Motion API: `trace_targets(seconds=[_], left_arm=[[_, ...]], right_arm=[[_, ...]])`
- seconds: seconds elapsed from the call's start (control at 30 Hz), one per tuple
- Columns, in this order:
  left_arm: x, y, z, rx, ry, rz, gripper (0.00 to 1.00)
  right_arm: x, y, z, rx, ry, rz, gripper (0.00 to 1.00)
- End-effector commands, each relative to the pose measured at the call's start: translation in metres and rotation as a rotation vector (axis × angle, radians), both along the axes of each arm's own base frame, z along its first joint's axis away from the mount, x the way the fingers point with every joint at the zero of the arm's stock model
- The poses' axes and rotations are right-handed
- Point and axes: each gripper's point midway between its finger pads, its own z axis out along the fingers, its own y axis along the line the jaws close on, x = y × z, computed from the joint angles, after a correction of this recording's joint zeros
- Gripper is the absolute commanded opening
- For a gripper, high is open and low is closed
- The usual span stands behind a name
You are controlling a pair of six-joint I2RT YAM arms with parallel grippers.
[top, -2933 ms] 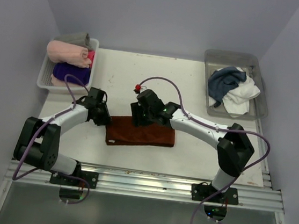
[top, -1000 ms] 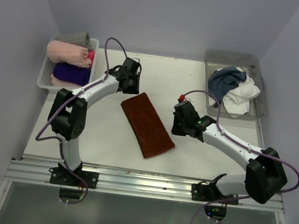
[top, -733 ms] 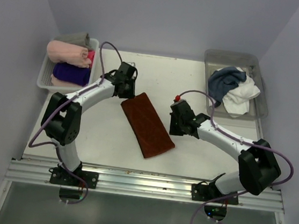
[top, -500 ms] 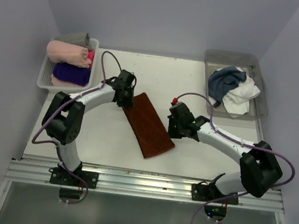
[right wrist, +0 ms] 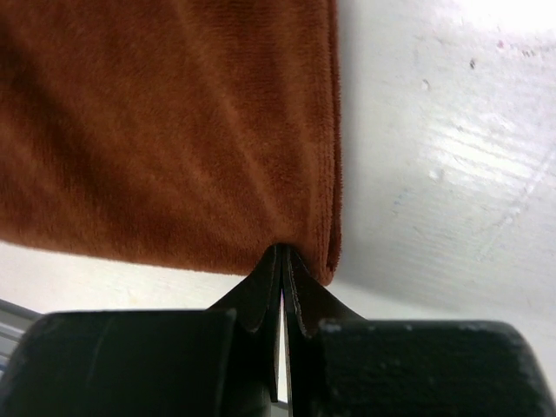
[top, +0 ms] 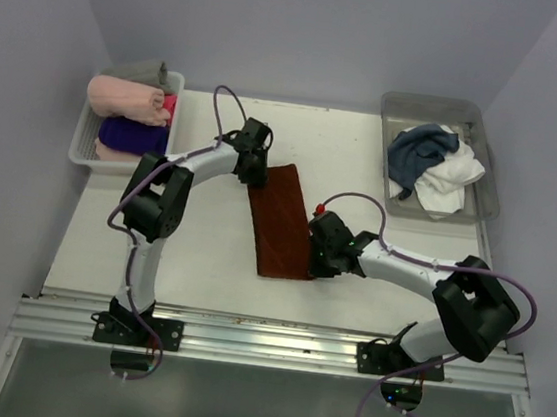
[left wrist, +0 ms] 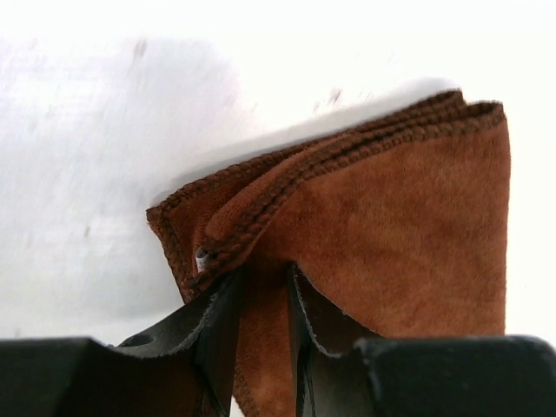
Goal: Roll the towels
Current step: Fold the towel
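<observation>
Since a second ago the rust-brown towel [top: 279, 224] has swung from a diagonal to lie nearly straight away from me, and both my claws, which stood apart from it, have come onto its ends.

Nearest me, my right claw [right wrist: 282, 254] is pinched fully closed on the hem beside the towel's near right corner; the cloth puckers where the tips meet. The bite looks very shallow. The folded towel stretches flat along the counter [top: 193, 249] between my two arms. At its far left corner my left claw [left wrist: 263, 278] grips the stacked layers, jaws partly closed around them, and the edges splay apart just past my fingers.

Farther back, the slate-blue towel [top: 416, 154] and white towel [top: 455, 178] sit heaped in the clear bin [top: 488, 202], not yet rolled.

I judge the risks to be these: the right pinch could slip off the hem if I pull, and the left may hold only some layers, so the fold could open and the roll start crooked.
</observation>
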Motion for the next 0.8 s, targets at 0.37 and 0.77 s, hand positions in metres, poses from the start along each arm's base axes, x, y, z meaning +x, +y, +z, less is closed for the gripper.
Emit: trace_targets(seconds=[0.37, 0.77], left_arm=[[0.048, -0.006, 0.106, 0.016, -0.209, -0.047, 0.55], [-0.093, -0.031, 0.125, -0.249, -0.111, -0.114, 0.28]], right_arm=[[0.064, 0.057, 0.081, 0.152, -0.207, 0.001, 0.05], [0.071, 0.038, 0.064, 0.148, -0.156, -0.039, 0.05]])
